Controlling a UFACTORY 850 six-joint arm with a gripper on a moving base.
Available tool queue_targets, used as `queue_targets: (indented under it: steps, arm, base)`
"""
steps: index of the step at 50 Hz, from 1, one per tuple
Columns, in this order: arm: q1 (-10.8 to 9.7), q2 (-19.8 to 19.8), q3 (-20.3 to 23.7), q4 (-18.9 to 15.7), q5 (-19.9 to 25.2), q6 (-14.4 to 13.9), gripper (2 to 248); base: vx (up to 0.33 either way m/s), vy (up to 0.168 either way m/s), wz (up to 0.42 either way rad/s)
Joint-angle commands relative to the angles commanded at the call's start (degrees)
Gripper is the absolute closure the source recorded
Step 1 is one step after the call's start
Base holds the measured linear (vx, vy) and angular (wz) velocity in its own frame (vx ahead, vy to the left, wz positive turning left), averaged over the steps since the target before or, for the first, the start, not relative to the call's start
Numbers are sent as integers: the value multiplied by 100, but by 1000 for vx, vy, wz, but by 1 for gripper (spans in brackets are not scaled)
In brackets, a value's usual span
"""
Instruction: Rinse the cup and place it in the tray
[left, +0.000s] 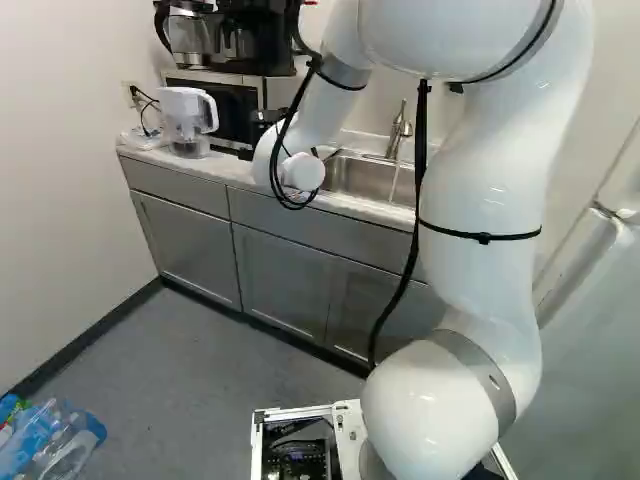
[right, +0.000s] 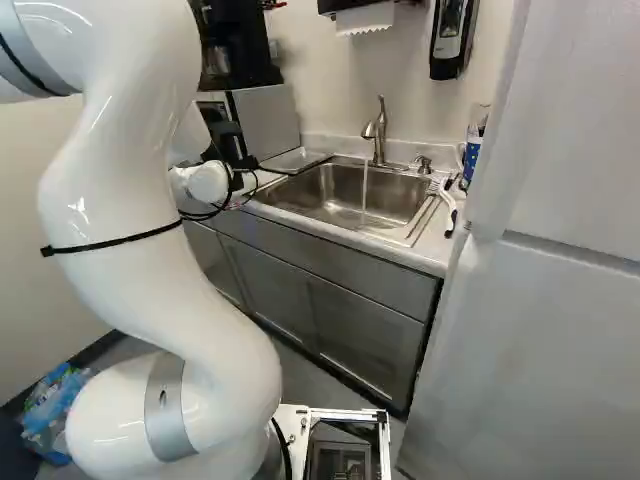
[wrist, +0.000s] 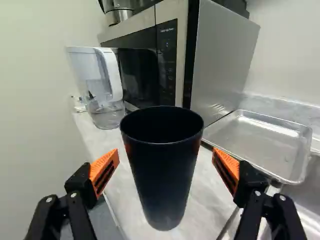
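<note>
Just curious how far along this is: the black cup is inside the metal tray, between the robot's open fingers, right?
No: the wrist view shows the black cup beside the metal tray, not in it. It is between the gripper's open fingers.

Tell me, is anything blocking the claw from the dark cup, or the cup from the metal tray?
Nothing visible separates the open claw from the cup, which stands between its fingers. Toward the tray, only one of the claw's own fingers is visible in between.
</note>
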Motion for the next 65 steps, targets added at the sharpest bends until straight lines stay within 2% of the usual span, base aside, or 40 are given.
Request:
queue_targets:
  steps: [5,6,10,11,15,16,34,65]
  arm:
    - [13,52,61,0,0,0,11]
    - [14,60,70,0,0,0,49]
    - [18,76,88,0,0,0,49]
    - [18,76,88,0,0,0,89]
    - [18,76,88,0,0,0,89]
    - [18,76,88,0,0,0,121]
    - [-17,140,122,0,0,0,126]
    - [-464,680,339,0,0,0,126]
  base:
    - [0,0,0]
    - [0,0,0]
    - [0,0,0]
    - [0,0,0]
    - [0,0,0]
    - [0,0,0]
    - [0,0,0]
    - [0,0,0]
